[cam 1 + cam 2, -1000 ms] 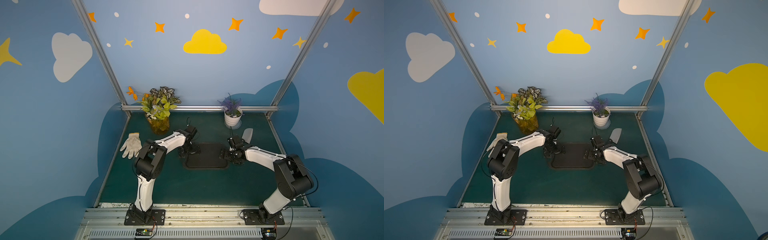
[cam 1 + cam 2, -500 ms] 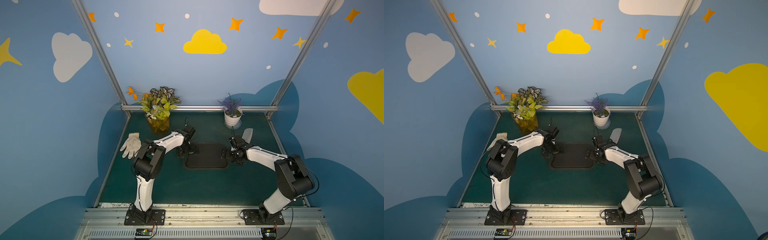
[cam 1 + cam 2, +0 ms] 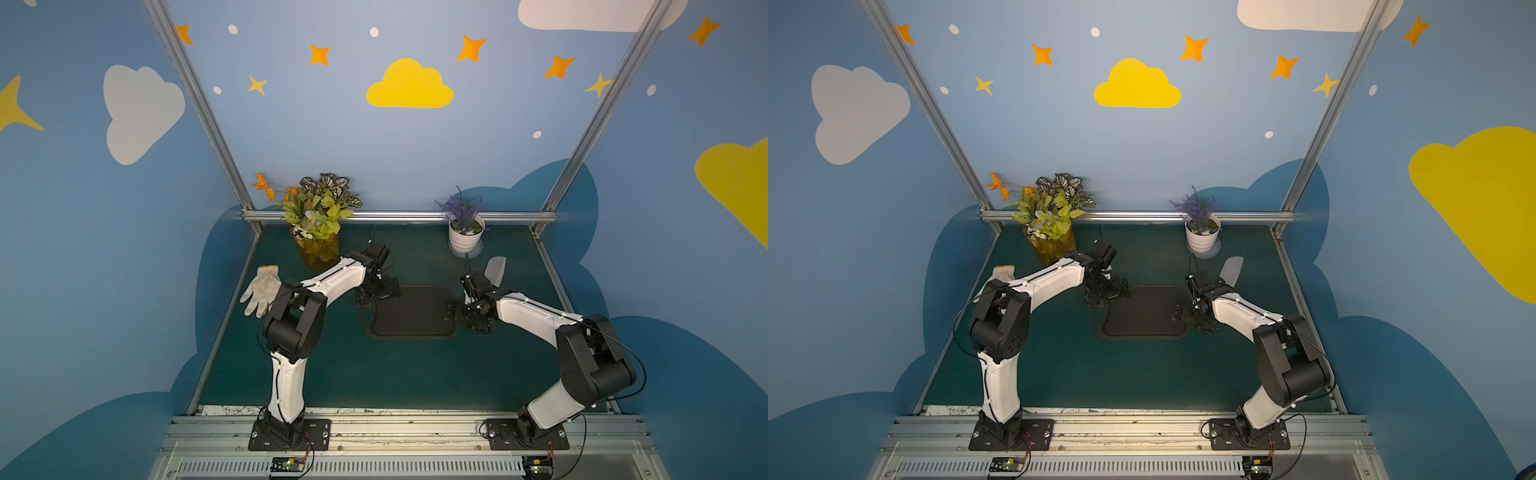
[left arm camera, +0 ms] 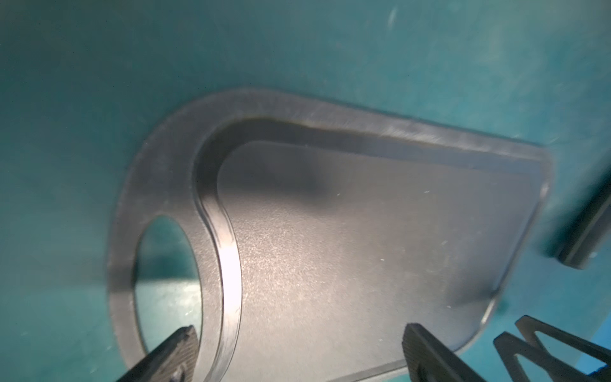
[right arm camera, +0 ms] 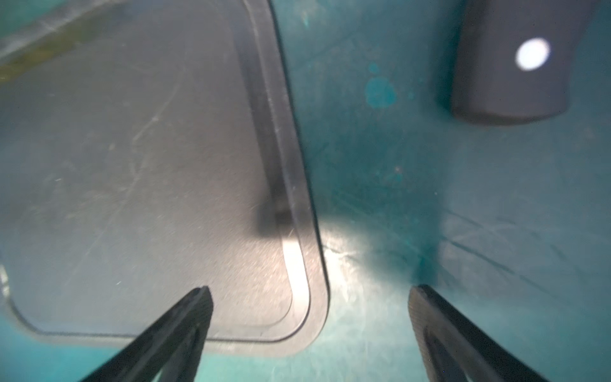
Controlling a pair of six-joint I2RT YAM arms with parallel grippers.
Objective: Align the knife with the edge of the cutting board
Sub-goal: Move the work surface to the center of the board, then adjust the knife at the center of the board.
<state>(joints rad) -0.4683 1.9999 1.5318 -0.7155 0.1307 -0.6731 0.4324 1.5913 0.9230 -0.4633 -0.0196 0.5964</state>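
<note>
The black cutting board [image 3: 411, 311] [image 3: 1144, 311] lies flat on the green table, its oval handle hole [image 4: 165, 264] at the left end. The knife lies beyond the board's right end. Its silver blade [image 3: 495, 269] [image 3: 1232, 269] shows in both top views, and its black riveted handle [image 5: 515, 66] shows in the right wrist view, apart from the board [image 5: 132, 165]. My left gripper [image 3: 376, 291] [image 4: 299, 340] is open and empty over the board's [image 4: 363, 231] handle end. My right gripper [image 3: 453, 309] [image 5: 310, 294] is open and empty, straddling the board's right corner.
A white work glove [image 3: 262, 289] lies at the table's left edge. A vase of flowers [image 3: 318, 224] and a white pot of lavender [image 3: 465, 232] stand along the back rail. Open green surface lies in front of the board.
Both grippers have shifted only slightly at the board's two ends. The knife has not moved.
</note>
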